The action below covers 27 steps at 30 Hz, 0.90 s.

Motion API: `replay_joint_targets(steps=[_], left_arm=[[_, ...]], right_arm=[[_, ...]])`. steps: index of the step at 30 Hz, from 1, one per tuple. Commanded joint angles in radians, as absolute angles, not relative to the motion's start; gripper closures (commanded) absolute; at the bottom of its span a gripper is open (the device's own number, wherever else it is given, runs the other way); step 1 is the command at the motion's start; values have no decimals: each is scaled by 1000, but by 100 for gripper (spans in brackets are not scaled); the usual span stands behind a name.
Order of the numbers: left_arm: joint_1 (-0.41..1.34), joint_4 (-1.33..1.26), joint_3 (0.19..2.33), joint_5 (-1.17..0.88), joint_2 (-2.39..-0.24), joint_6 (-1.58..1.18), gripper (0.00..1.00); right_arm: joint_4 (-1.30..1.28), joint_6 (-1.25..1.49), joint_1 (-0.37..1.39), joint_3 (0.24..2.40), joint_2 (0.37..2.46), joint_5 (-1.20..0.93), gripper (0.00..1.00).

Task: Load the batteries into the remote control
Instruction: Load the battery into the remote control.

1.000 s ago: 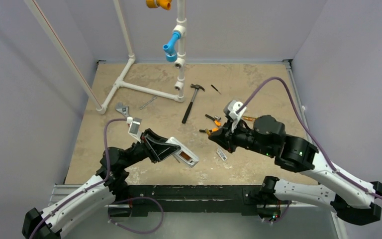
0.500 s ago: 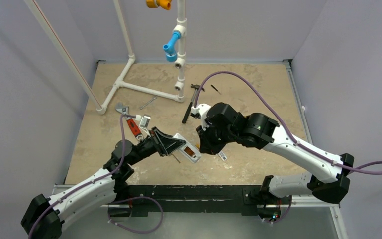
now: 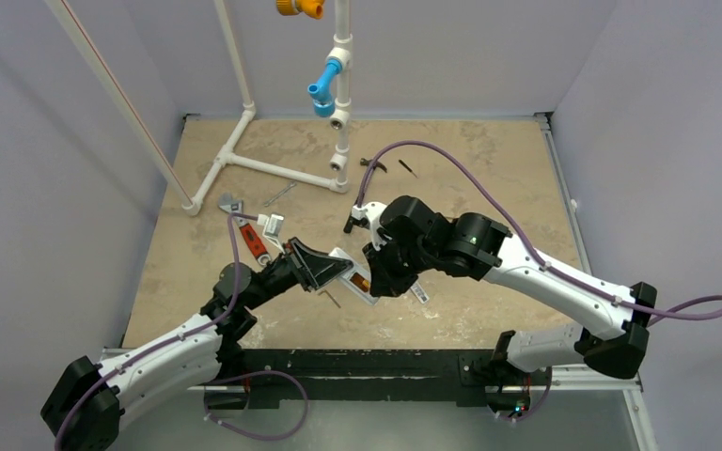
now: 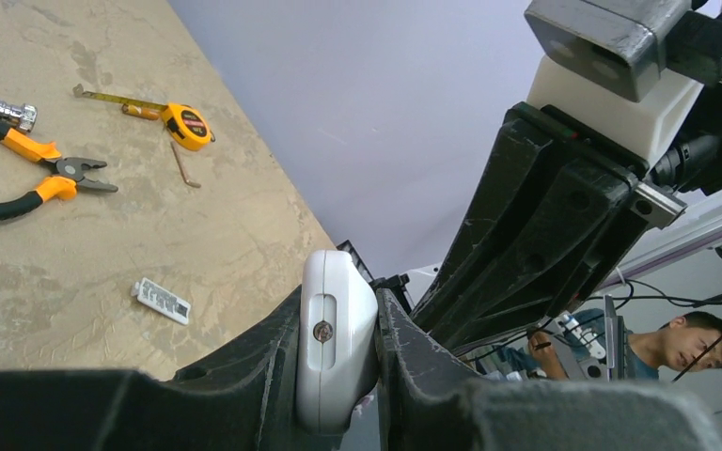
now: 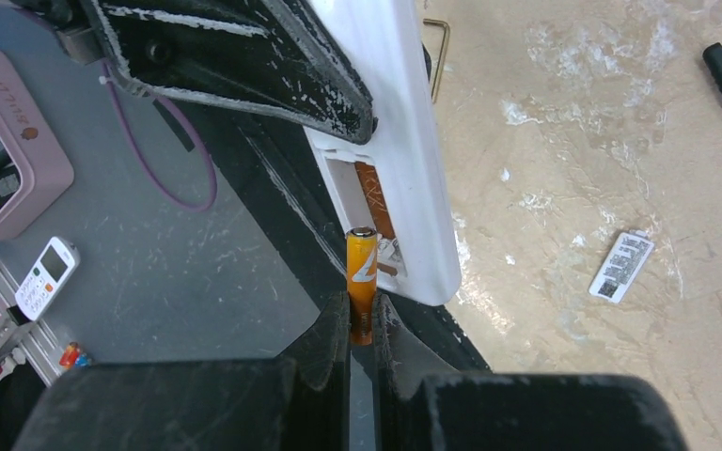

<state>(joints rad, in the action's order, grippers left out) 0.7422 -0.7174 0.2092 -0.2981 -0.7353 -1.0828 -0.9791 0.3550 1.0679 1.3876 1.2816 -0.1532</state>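
Observation:
The white remote control (image 5: 404, 141) is held off the table, its end pinched in my left gripper (image 4: 338, 376), which is shut on it. Its back faces the right wrist camera, and one orange battery (image 5: 377, 202) lies in the open recess. My right gripper (image 5: 361, 324) is shut on a second orange battery (image 5: 361, 272), upright, its tip at the edge of the recess. From above, the remote (image 3: 347, 266) sits between the left gripper (image 3: 332, 272) and the right gripper (image 3: 374, 282), which meet over the table's near middle.
A small white labelled strip (image 5: 622, 266) lies on the table beside the remote. Orange-handled pliers (image 4: 28, 169), a tape measure (image 4: 188, 125) and a silvery piece (image 4: 11, 113) lie farther off. A white pipe frame (image 3: 273, 169) and a wrench (image 3: 230, 205) occupy the far left.
My right arm has swung left from the pliers area to the remote, carrying the battery. The left arm has lowered and shifted the remote slightly toward it.

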Motion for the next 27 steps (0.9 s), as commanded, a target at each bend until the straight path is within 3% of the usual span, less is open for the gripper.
replay_joint_targets(steps=[1,27], left_arm=[[746,-809,206,-291,-737,-1109,100],[746,-900,214,-355,-802,-1154,100]], right_arm=[[-943,343,1072,1388,1296,-170,100],[-929,311,1073,1402,1361,-131,100]])
